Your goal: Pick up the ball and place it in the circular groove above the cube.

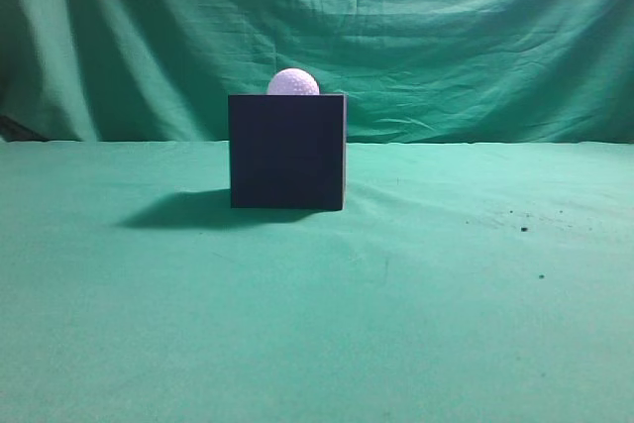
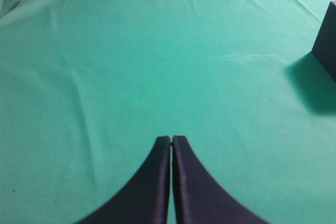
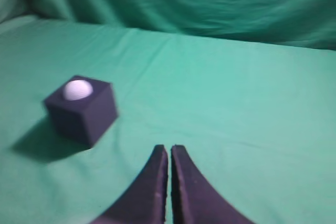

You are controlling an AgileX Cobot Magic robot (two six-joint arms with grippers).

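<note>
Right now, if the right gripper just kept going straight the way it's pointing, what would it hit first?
Probably only the green cloth. The right gripper, jaws together, points past the cube, which sits off to its left with the ball on top. Depth is hard to judge.

Wrinkled green cloth [image 1: 149, 324], matching green backdrop [image 1: 475, 37]

Light was dim and came from the right: the cube [image 1: 287, 151] threw a soft shadow leftward over the worktop [image 1: 416, 304]. The right wrist picture looked blurred, perhaps by motion; the ball [image 3: 77, 89] glared white.
</note>
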